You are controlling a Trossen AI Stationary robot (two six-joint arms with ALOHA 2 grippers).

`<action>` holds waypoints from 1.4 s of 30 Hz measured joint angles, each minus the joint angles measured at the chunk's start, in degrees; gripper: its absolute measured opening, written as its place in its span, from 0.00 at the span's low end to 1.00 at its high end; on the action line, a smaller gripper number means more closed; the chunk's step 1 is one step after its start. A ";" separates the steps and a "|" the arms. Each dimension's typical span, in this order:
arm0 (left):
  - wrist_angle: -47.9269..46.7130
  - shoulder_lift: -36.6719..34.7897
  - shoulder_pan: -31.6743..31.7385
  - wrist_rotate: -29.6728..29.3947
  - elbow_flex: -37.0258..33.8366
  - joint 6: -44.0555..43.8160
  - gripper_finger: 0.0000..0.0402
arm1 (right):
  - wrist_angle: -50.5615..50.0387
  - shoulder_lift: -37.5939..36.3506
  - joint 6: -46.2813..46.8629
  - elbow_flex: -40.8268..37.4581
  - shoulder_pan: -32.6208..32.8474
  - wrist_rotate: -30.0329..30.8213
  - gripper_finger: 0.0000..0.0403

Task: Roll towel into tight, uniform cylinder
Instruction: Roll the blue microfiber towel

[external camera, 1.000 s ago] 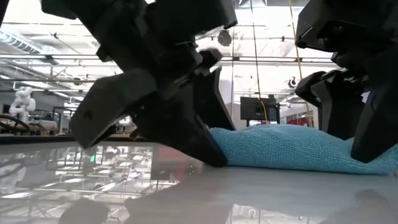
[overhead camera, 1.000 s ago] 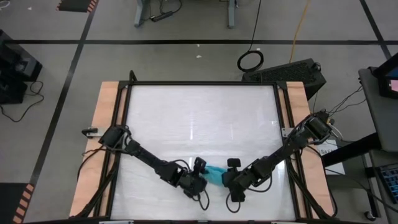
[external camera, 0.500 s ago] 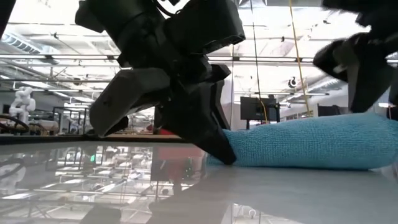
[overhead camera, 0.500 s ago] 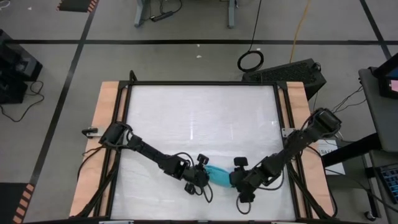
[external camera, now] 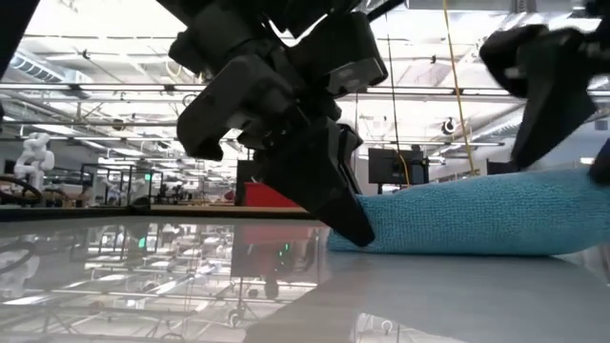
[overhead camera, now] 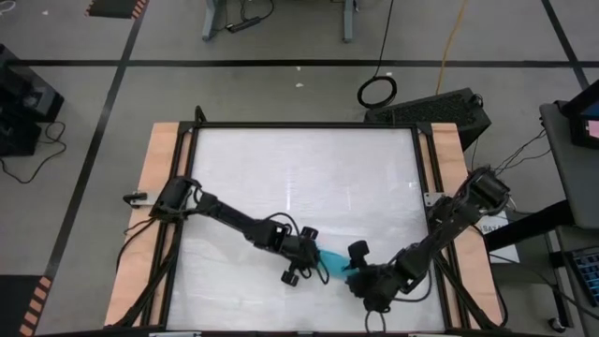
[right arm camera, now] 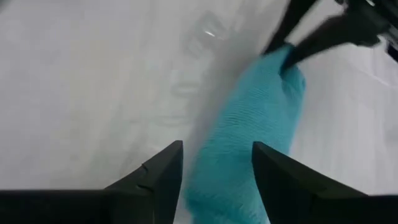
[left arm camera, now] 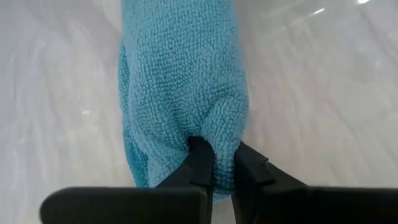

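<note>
The turquoise towel (overhead camera: 332,265) lies rolled into a short thick roll on the white tabletop (overhead camera: 299,178), near its front edge. My left gripper (left arm camera: 224,165) is shut on the roll's left end. My right gripper (right arm camera: 217,168) is open at the right end of the roll (right arm camera: 249,137), one finger on each side. In the low view the roll (external camera: 467,219) rests along its underside, and the left fingers (external camera: 348,224) meet its left end. Whether the right fingers touch the cloth, I cannot tell. My left gripper pinches a bulge of cloth at the roll's left end (left arm camera: 219,134) between its two fingers. The fingers come from the table's left, slanting down, and point along the roll. The roll stays lying on the table.
Wooden side rails (overhead camera: 161,187) and a black frame border the tabletop. The two arms converge near the front edge, close together. The far half of the tabletop (overhead camera: 299,159) is bare white surface.
My left gripper has shut on the roll's left end, turned about its wrist, and gone a little toward the table's right. My right gripper has moved upward. The roll has slid slightly right, and its right end now stands thicker.
</note>
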 joint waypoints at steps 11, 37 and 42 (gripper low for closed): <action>-1.87 -0.39 1.18 5.06 0.07 -0.30 0.08 | -2.31 5.28 9.34 0.05 -3.95 -1.29 0.42; -18.54 -13.57 -4.85 -8.25 -0.33 -4.30 0.54 | -1.66 6.37 10.26 -0.02 -8.56 -4.69 0.35; -23.89 -17.47 -8.89 -10.61 -0.25 -7.10 0.54 | -0.70 6.45 4.06 -0.02 -12.05 -4.57 0.35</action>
